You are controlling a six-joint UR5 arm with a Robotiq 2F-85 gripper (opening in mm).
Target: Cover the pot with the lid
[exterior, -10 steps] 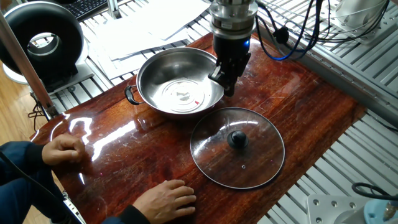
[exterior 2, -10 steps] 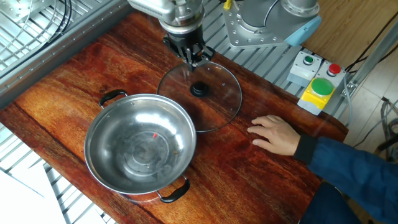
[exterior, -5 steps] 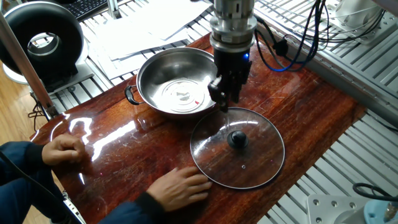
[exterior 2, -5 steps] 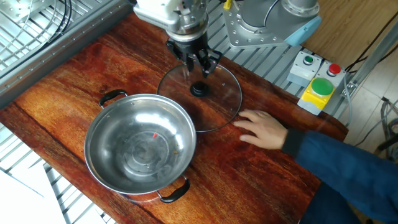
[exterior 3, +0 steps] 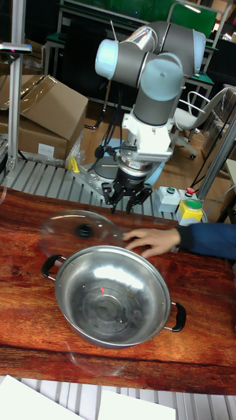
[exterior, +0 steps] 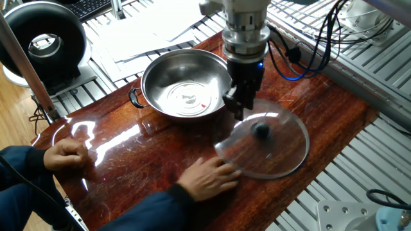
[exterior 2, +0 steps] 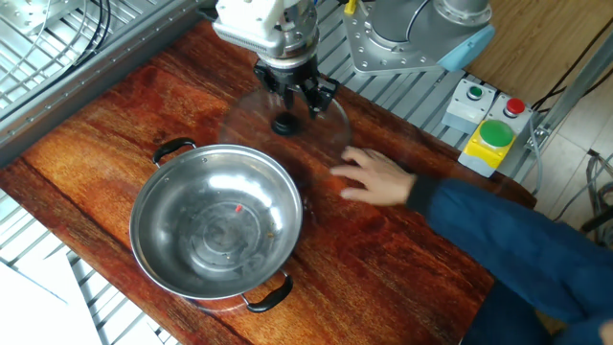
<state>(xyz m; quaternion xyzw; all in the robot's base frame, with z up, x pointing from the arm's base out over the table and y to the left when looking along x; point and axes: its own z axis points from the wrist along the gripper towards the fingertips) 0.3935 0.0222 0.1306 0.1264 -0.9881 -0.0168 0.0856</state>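
lid [exterior: 266,144] not yet grasped, lying beside pot [exterior: 186,83]; a person's hand [exterior: 209,179] touches its rim. gripper [exterior: 235,106] hangs above the lid, jaws spread, holding nothing. next: descend onto knob [exterior: 261,131].

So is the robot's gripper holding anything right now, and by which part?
Nothing. The gripper is open above the lid, not on its knob; a person's hand touches the lid's edge.

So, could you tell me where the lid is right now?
In the tall fixed view, the lid sits behind the pot, under the tool, by a person's hand.
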